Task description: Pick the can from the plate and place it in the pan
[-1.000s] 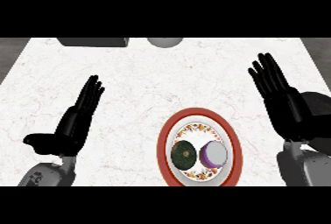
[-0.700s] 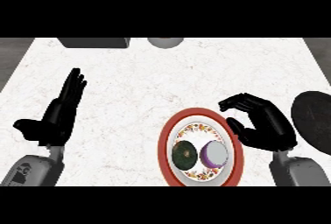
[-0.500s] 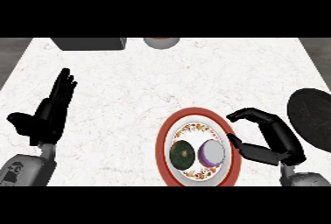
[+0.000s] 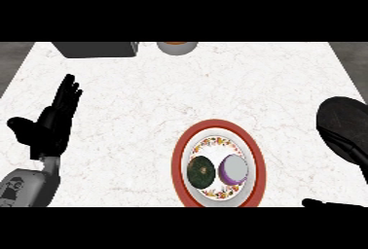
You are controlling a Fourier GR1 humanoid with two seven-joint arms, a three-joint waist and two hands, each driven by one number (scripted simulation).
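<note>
A red-rimmed plate (image 4: 218, 123) with a patterned inner ring lies low in the middle of the counter. On it stands the can (image 4: 234, 169), grey on top with a purple side. Left of the can on the same plate sits a dark green round item (image 4: 201, 171). The black pan (image 4: 346, 127) shows at the right edge, cut off by the frame. My left hand (image 4: 49, 124) rests open at the far left, fingers up, well away from the plate. Only part of my right hand (image 4: 329, 204) shows at the right edge, right of the plate and with its fingers across the lower part of the pan, holding nothing I can see.
A dark grey box (image 4: 98, 48) stands at the counter's far edge on the left. A round bowl (image 4: 176, 47) sits beside it at the top middle. White marble counter stretches between my left hand and the plate.
My right hand has pulled back from beside the plate to the right edge, mostly out of view. More of the pan shows at the right. The can stays on the plate.
</note>
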